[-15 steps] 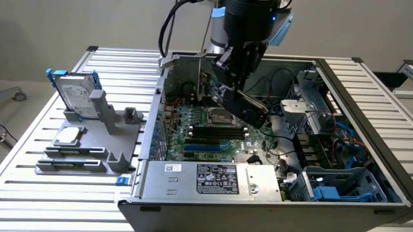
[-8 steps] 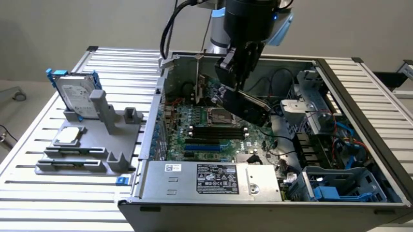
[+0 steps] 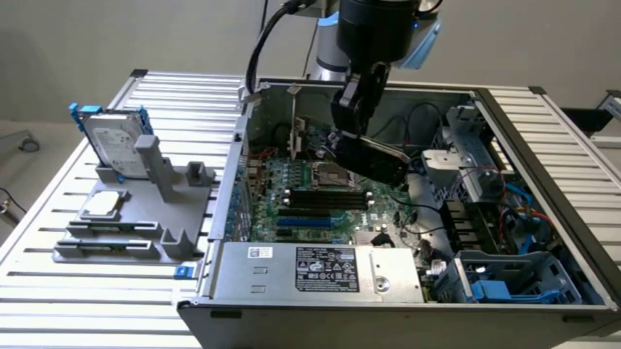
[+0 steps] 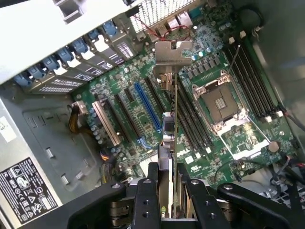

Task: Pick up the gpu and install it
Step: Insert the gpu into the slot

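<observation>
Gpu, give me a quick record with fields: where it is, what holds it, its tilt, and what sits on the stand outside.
gpu: in the air inside the computer case, above the motherboard
held by: gripper, shut on its edge
tilt: slanted, not in a slot
stand: hard drive upright, silver chip flat

Ribbed aluminium table point(image 3: 68, 294), open computer case point(image 3: 321, 325) lying on it, grey parts stand point(image 3: 158, 174) just beside the case, exterior view's left
</observation>
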Robot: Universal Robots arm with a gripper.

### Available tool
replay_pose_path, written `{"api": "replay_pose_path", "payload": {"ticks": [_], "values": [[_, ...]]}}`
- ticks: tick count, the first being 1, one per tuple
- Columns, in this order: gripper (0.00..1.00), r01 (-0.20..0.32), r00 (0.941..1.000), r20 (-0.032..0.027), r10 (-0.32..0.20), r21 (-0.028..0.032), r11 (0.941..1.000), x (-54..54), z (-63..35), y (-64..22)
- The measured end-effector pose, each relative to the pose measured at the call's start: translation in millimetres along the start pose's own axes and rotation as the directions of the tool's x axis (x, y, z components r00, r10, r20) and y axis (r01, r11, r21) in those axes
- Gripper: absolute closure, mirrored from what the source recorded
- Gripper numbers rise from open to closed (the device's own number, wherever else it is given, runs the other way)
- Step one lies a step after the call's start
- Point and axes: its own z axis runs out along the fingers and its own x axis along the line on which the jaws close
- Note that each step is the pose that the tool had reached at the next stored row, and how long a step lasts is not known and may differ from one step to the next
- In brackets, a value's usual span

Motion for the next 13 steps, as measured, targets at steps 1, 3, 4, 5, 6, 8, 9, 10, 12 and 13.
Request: {"api": "replay_pose_path", "payload": {"ticks": [1, 3, 4, 5, 6, 8, 9, 10, 12, 13], "values": [[0.73, 0.018, 0.9998, 0.0002, -0.018, 0.0008, 0.9998, 0.0, 0.1, 0.0], [0.73, 0.055, 0.9985, 0.0007, -0.055, 0.0025, 0.9985, 0.0, 0.5, 0.0], [0.73, 0.073, 0.9973, 0.0009, -0.073, 0.0034, 0.9973, 0.0, 0.7, 0.0], [0.73, 0.091, 0.9959, 0.0011, -0.091, 0.0044, 0.9959, 0.0, 0.9, 0.0], [0.73, 0.109, 0.9941, 0.0013, -0.109, 0.0053, 0.9941, 0.0, 1.1, 0.0], [0.73, 0.145, 0.9894, 0.0017, -0.145, 0.0075, 0.9893, -0.1, 1.7, 0.0], [0.73, 0.164, 0.9865, 0.0019, -0.164, 0.0086, 0.9865, -0.1, 2.1, 0.0], [0.73, 0.181, 0.9834, 0.002, -0.181, 0.0097, 0.9834, -0.1, 2.4, 0.0], [0.73, 0.216, 0.9763, 0.0024, -0.216, 0.0122, 0.9762, -0.1, 3.1, 0.0], [0.73, 0.234, 0.9722, 0.0026, -0.234, 0.0135, 0.9721, -0.1, 3.5, 0.1]]}}
